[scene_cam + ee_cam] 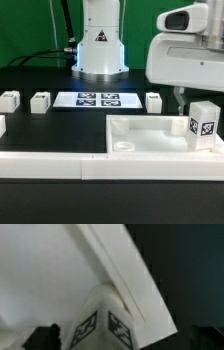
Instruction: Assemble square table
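The white square tabletop (150, 140) lies on the black table at the exterior view's right, rim and corner sockets facing up. One tagged white leg (205, 122) stands upright at its right corner. My gripper (192, 100) hangs over that leg. In the wrist view the leg (105, 328) sits between my dark fingers (45, 338), with a strip of tabletop (60, 274) showing beside it, so the jaws stand open around it. Three more legs (8, 100) (40, 101) (153, 101) lie in a row behind the tabletop.
The marker board (100, 99) lies flat in the middle of the table, before the robot's base (100, 50). A long low white barrier wall (50, 165) runs along the front edge.
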Available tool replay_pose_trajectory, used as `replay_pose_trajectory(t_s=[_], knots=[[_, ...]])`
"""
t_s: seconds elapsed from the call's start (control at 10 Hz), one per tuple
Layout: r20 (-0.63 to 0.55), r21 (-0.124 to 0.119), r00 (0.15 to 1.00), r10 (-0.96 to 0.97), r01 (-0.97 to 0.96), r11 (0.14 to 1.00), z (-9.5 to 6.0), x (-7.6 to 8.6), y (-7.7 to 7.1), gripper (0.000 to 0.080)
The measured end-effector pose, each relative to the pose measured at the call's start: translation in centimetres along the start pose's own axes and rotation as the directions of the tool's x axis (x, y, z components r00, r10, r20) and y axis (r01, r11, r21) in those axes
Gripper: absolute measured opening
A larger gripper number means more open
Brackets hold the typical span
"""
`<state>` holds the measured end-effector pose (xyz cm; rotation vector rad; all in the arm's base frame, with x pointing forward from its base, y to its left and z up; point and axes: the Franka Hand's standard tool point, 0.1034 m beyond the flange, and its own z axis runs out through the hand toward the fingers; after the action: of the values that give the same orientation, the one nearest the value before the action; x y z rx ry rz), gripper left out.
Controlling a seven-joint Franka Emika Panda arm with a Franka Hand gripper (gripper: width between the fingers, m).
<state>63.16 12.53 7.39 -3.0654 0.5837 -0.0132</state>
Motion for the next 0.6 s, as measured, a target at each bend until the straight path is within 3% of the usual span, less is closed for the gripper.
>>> replay_pose_trajectory(t_s=[0.1,0.4,0.6], knots=[[-0.020,0.007,0.998,-0.066,0.066,0.998,0.28,0.18,0.20,0.0649],[-0.039,-0.014,0.925,-0.378,0.378,0.926,0.32,0.16,-0.26,0.0649],[-0.037,-0.013,0.922,-0.385,0.384,0.923,0.38,0.13,-0.25,0.0649]])
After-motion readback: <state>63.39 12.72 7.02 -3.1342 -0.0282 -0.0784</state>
